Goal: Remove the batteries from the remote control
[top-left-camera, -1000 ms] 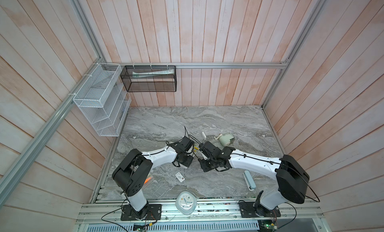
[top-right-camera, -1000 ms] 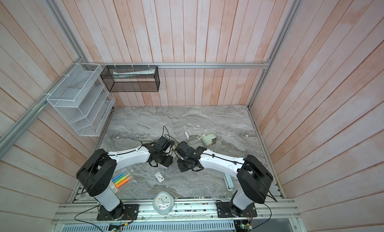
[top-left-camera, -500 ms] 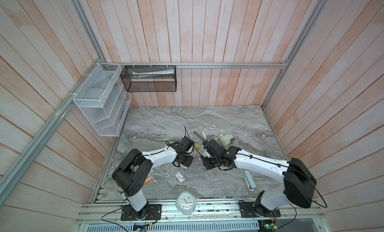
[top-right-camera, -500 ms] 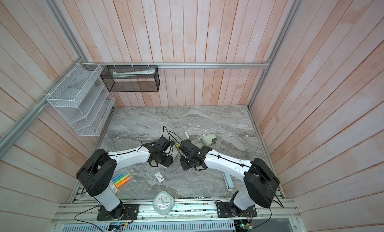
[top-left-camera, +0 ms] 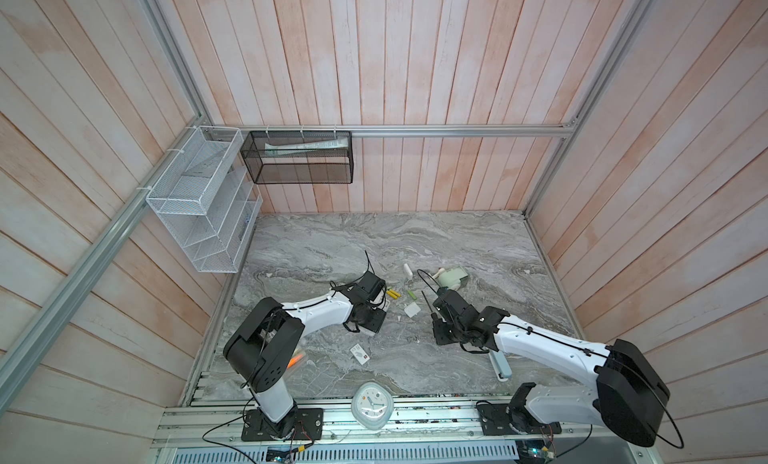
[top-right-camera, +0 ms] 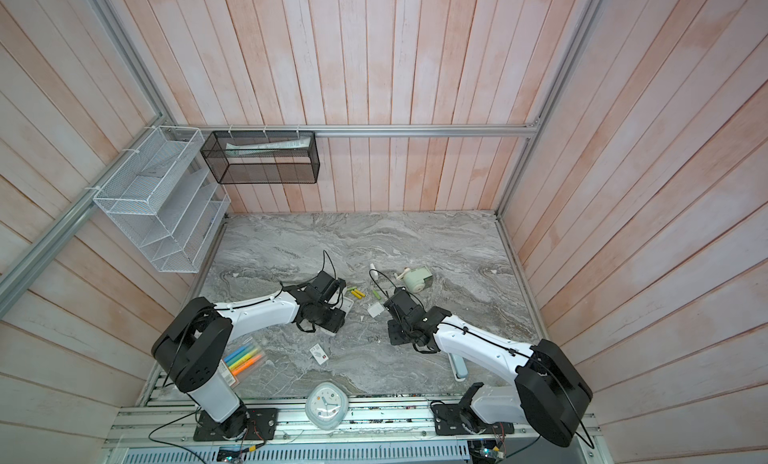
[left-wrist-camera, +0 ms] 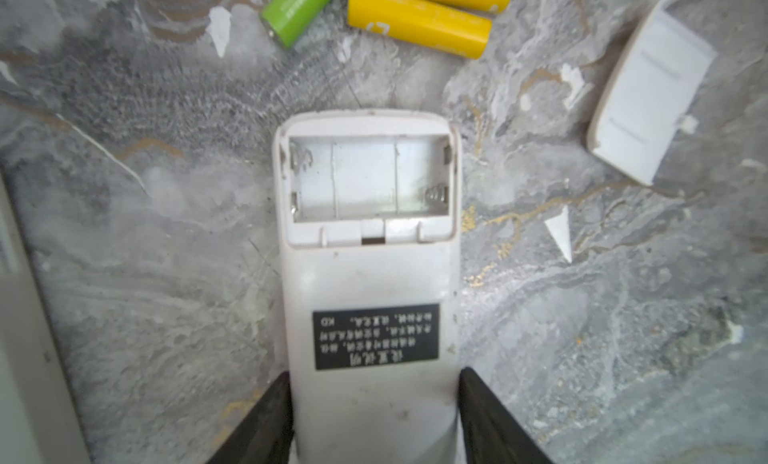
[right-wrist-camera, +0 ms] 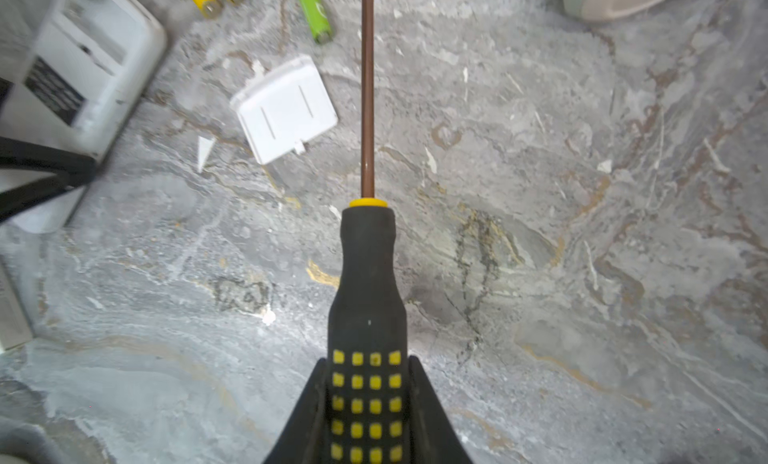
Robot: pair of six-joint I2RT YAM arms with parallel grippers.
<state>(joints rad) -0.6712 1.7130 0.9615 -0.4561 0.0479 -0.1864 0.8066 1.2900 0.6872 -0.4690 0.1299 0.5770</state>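
Right gripper [right-wrist-camera: 367, 366], clamping screwdriver [right-wrist-camera: 367, 274], pulls back from remote [left-wrist-camera: 370, 274]; left gripper [left-wrist-camera: 374, 376] flanks it, grip unclear, batteries [left-wrist-camera: 419, 25] ahead of its fingers [left-wrist-camera: 478, 399]

Left claw [left-wrist-camera: 374, 370] jaws parted; right claw [right-wrist-camera: 368, 362] clamped.

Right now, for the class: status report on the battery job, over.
Left gripper straddling remote, grip unclear. Right gripper shut on screwdriver. Compartment empty, batteries loose on table. Cover off, nothing blocking.

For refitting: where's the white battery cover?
The white battery cover lies mid-table in a top view, beside the lime green battery, left of the black-handled screwdriver.
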